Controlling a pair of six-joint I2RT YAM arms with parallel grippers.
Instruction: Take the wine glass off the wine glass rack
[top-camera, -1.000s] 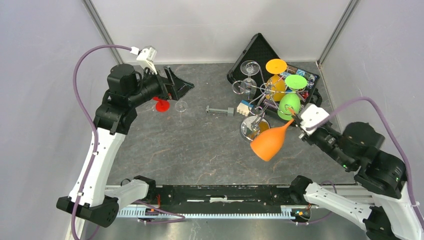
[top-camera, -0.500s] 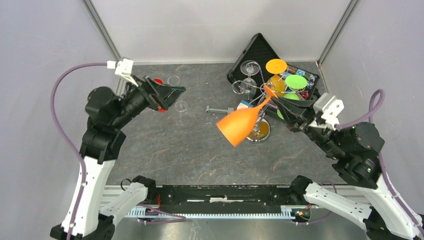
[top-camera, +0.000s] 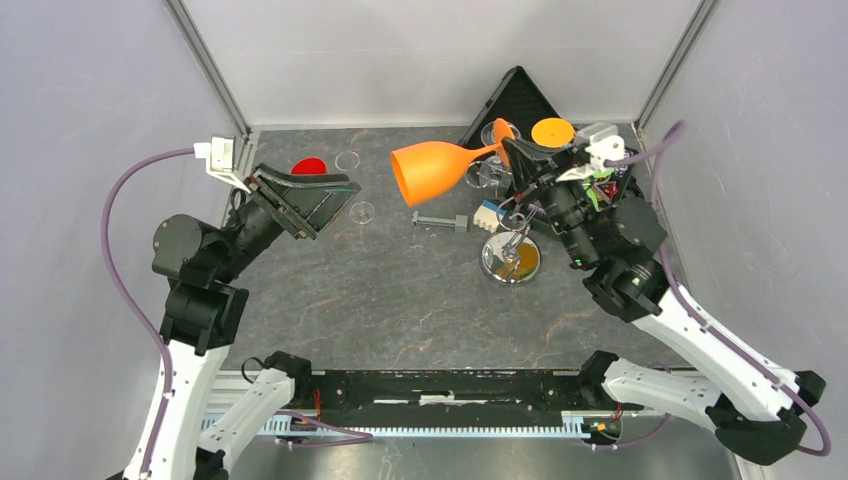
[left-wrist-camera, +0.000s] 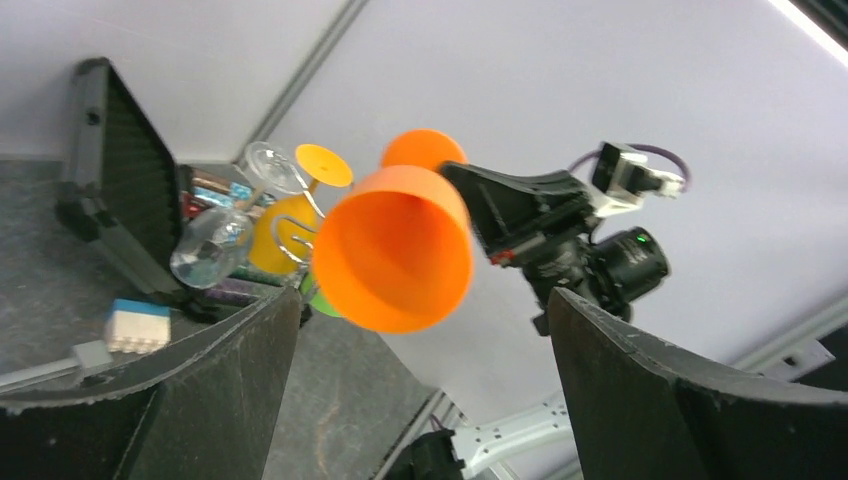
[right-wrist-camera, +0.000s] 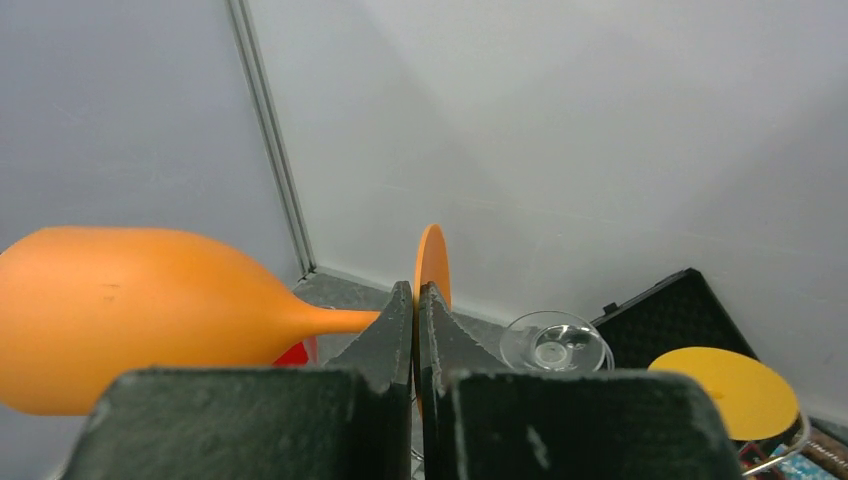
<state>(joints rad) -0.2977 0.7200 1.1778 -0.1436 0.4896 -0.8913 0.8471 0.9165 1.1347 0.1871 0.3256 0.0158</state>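
Gripping the orange wine glass by its foot, your right gripper is clamped shut on it and holds it sideways in the air at the upper middle of the top view. Its bowl mouth points frame-left, off the wine glass rack, whose mirrored base sits on the table just below and right. Your left gripper hangs at upper left, fingers spread wide with nothing between them, its wrist view facing the orange bowl.
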